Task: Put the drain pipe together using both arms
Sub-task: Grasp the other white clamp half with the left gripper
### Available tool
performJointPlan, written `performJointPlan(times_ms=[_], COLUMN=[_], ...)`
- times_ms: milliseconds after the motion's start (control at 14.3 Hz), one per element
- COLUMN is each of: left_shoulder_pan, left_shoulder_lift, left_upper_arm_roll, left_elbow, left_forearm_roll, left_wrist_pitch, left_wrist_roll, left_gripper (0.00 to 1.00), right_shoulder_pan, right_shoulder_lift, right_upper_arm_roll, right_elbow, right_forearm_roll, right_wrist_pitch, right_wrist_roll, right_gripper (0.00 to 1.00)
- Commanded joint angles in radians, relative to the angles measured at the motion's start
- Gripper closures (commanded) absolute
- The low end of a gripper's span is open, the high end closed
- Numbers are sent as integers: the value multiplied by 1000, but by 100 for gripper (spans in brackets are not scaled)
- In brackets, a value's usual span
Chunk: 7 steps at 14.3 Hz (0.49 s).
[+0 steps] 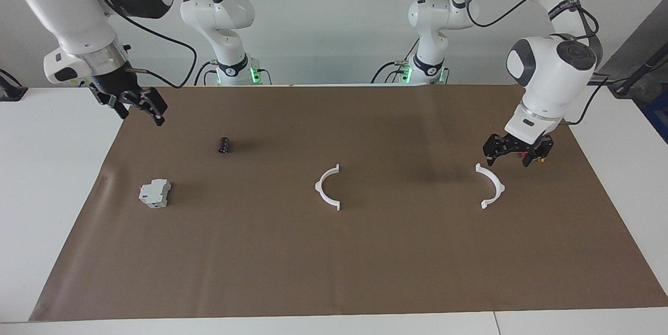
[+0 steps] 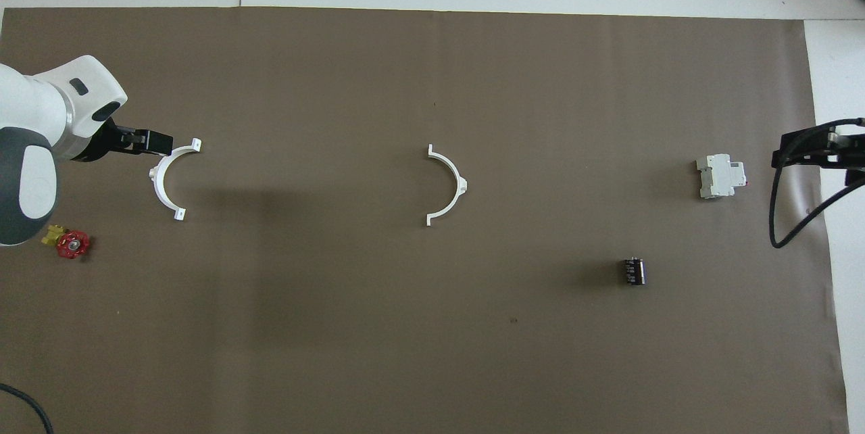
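Item count, as observed:

- Half-rings of the drain pipe: qty 2, white, semicircular w/ end tabs. One (image 1: 329, 188) lay at mid-mat, one (image 1: 491, 186) toward the left arm's end.
- Grey-white boxy block (image 1: 155, 193): qty 1.
- Small dark cylinder (image 1: 224, 145): qty 1.
- Red-and-yellow valve part (image 2: 67, 243): qty 1, mostly hidden in the facing view.
- Brown mat (image 1: 334, 272): qty 1, on 1 white worktop (image 1: 52, 178).
- Arms: qty 2, each w/ 1 black gripper: left gripper (image 1: 516, 153), right gripper (image 1: 136, 107).

Loose items on mat totalled 5.
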Motion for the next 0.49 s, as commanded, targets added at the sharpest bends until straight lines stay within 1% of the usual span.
performJointPlan(times_ms=[0, 70, 209, 349, 419], left_shoulder_pan=[36, 46, 58, 69, 73], left_shoulder_lift=[29, 40, 75, 113, 130], left_upper_arm_roll=[-1, -1, 5, 21, 28], left_elbow=[-49, -49, -49, -60, -73], left_forearm_roll=[-5, -5, -9, -7, -9], left_wrist_pitch=[90, 94, 109, 166, 203], left_wrist_roll=[70, 115, 105, 103, 94], left_gripper=[0, 0, 0, 0, 0], right_shoulder_pan=[38, 74, 74, 80, 82], right_shoulder_lift=[12, 8, 5, -6, -9], right_upper_arm_roll=[-51, -79, -72, -72, -72], right_elbow=[76, 62, 54, 33, 31], right_forearm_roll=[2, 4, 7, 10, 15], right_wrist_pitch=[-75, -75, -67, -55, -70], right_wrist_roll=[-55, -49, -46, -46, -48], right_gripper=[0, 0, 0, 0, 0])
